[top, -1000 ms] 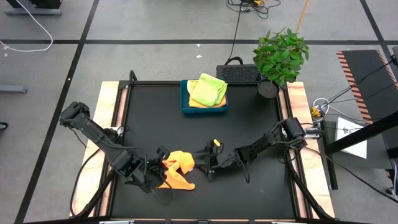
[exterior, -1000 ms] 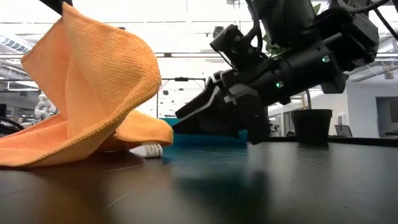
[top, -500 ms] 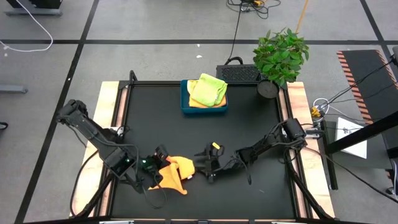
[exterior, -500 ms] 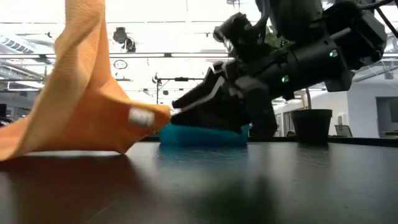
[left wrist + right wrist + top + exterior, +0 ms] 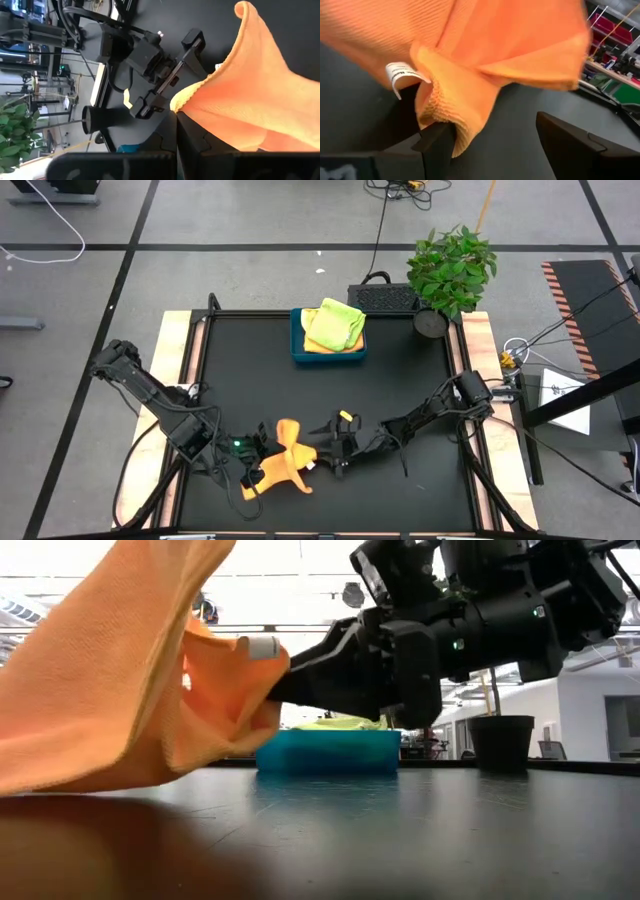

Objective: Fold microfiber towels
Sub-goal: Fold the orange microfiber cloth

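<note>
While clamping orange towel: left gripper low

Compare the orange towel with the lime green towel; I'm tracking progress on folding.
The orange towel is bunched and lifted, pinched by the shut left gripper; the lime green towel lies folded. The orange one is at the table's near edge by both grippers; the green one rests in the blue tray. Both are soft cloths.

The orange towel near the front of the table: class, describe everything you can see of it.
The orange towel is a soft, ribbed-looking microfiber cloth with a stitched hem and a small white label. It is bunched and lifted, part draped on the black table. The left gripper is shut on it. The right gripper is open, one finger against a hanging corner fold.
</note>
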`<move>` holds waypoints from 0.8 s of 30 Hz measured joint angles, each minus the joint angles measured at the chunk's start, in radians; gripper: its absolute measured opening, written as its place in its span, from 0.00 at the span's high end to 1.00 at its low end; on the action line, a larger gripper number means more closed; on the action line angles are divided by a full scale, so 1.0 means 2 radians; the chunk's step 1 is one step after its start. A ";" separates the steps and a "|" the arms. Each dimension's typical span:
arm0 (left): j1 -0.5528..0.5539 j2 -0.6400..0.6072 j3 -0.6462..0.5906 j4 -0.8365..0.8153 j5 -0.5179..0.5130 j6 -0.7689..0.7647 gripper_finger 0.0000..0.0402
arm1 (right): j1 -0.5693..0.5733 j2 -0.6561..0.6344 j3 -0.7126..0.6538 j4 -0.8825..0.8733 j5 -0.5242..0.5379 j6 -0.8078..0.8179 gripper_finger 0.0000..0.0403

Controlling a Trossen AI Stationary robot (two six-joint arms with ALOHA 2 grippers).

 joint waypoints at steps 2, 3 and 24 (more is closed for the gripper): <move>0.002 0.000 0.000 0.000 0.004 -0.001 0.99 | 0.000 0.000 0.000 0.004 0.000 0.000 0.35; 0.003 0.000 0.000 0.000 0.009 -0.004 0.99 | 0.000 0.000 0.000 0.005 0.000 0.000 0.35; -0.020 0.000 0.000 -0.001 0.049 -0.032 0.99 | 0.001 -0.002 0.000 0.014 0.001 -0.006 0.88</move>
